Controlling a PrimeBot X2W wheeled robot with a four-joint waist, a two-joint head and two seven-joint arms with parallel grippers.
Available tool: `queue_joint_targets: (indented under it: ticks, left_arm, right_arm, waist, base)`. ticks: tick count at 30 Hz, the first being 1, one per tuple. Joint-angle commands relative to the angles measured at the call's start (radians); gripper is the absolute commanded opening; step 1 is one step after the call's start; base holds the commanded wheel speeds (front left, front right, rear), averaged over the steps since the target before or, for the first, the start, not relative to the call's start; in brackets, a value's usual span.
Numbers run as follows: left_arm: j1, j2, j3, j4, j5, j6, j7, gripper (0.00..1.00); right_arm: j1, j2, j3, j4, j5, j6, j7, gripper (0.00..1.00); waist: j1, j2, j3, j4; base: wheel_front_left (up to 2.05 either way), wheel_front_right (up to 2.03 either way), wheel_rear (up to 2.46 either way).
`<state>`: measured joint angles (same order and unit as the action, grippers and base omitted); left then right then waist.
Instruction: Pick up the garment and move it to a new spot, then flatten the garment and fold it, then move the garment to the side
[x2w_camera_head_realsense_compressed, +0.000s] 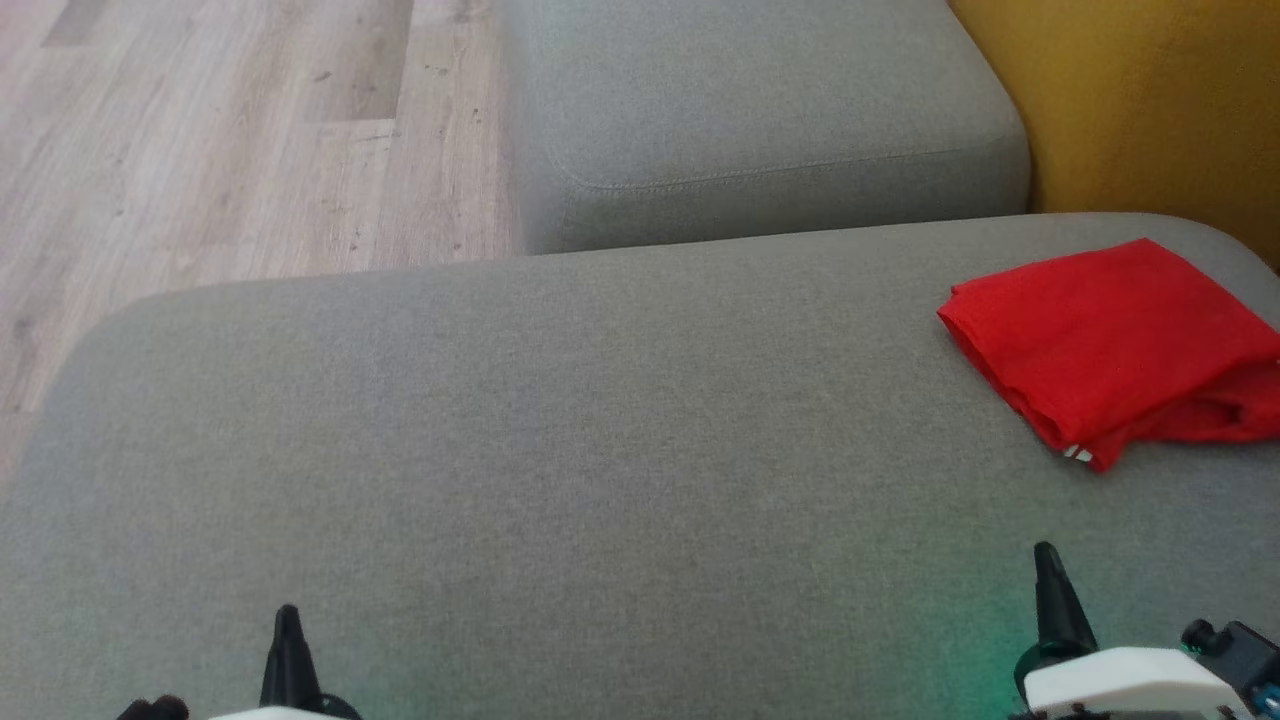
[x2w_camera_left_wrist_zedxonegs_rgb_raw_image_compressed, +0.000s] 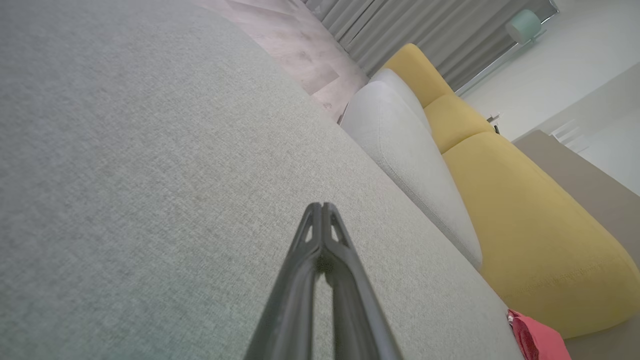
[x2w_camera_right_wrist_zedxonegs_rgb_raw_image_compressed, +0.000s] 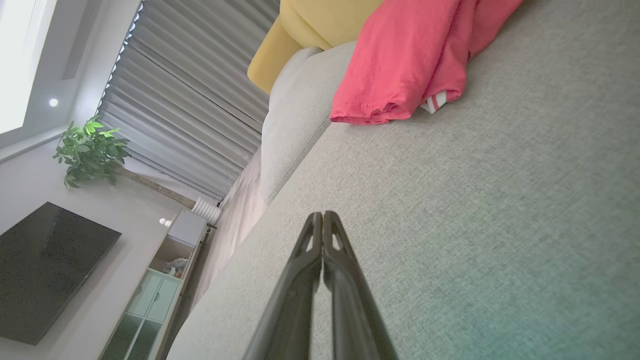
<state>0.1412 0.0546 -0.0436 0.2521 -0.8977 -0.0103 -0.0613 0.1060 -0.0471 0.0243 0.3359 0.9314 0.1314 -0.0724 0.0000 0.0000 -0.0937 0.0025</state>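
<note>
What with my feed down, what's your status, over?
Left gripper shut, empty. Right gripper shut, empty. Red garment folded, right side of grey cushion. Nothing blocking it.

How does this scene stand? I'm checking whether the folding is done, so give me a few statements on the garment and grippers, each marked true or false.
1. The garment lies folded on the grey cushion. True.
2. The right gripper is shut on the garment. False: it is shut, but it is apart from the garment and holds nothing.
3. The left gripper is open. False: its fingers are pressed together.
4. The garment lies toward the robot's right side of the cushion. True.
5. The garment is blue. False: it is red.
</note>
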Motion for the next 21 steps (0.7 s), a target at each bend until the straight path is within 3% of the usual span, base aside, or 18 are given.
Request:
queue_joint_targets:
  ticks: [1, 21]
  left_arm:
    - [-0.066, 0.000, 0.030, -0.028, -0.028, -0.008, 0.008, 0.00]
    - [-0.130, -0.001, 0.074, -0.020, -0.266, -0.047, 0.066, 0.00]
  right_arm:
    - [-0.067, -0.014, 0.003, -0.038, 0.031, 0.000, 0.006, 0.00]
    - [-0.118, -0.015, -0.040, -0.057, 0.262, 0.000, 0.064, 0.00]
  waist:
    - [0.0000, 0.0000, 0.002, 0.000]
    - [0.0000, 0.0000, 0.035, -0.001]
  base:
    - [0.00, 0.00, 0.00]
    - [0.00, 0.00, 0.00]
